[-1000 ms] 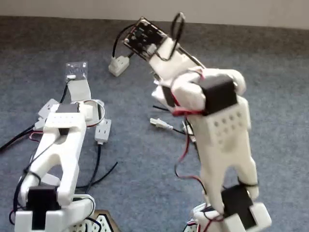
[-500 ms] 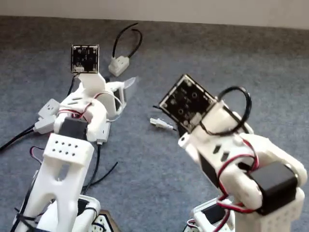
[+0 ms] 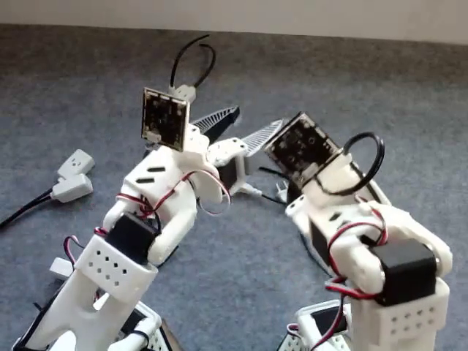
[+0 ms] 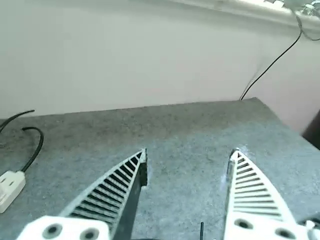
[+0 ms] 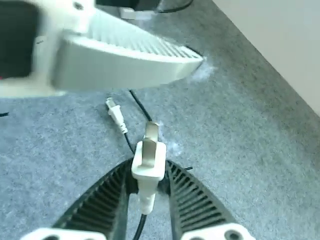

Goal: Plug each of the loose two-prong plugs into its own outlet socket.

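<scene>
- Held plug (image 5: pixel 148 150): white, two flat metal prongs, black cable leaving its rear. The long axis runs in line with the right gripper's (image 5: pixel 150 166) fingers. The prongs point straight out past the fingertips, away from the wrist.
- Position in jaws: the plug body sits between the two ribbed fingers at their tips. The front half and prongs stand clear beyond them, and the cable runs back between the fingers toward the palm.
- Right jaws: narrowly parted, closed onto the plug's two sides.
- Second plug (image 5: pixel 116 115): small and white with a black cable. It lies flat on the grey carpet (image 3: pixel 380 95) just beyond the held plug and apart from it. In the high view it sits near the table's centre, partly under the left arm.
- Left gripper (image 4: pixel 190 157): jaws spread wide with nothing between them. It is raised above the carpet and aimed toward the far wall. One of its fingers (image 5: pixel 125 55) hangs across the right wrist view, above the second plug.
- Far socket (image 3: pixel 183 93): white, at 11 o'clock on the carpet, with a black cord looping off it. It is well apart from both plugs.
- Socket pair (image 3: pixel 73 175): two white blocks at 9 o'clock, close together, with a dark cable trailing toward 8 o'clock. Nothing visibly plugged in.
</scene>
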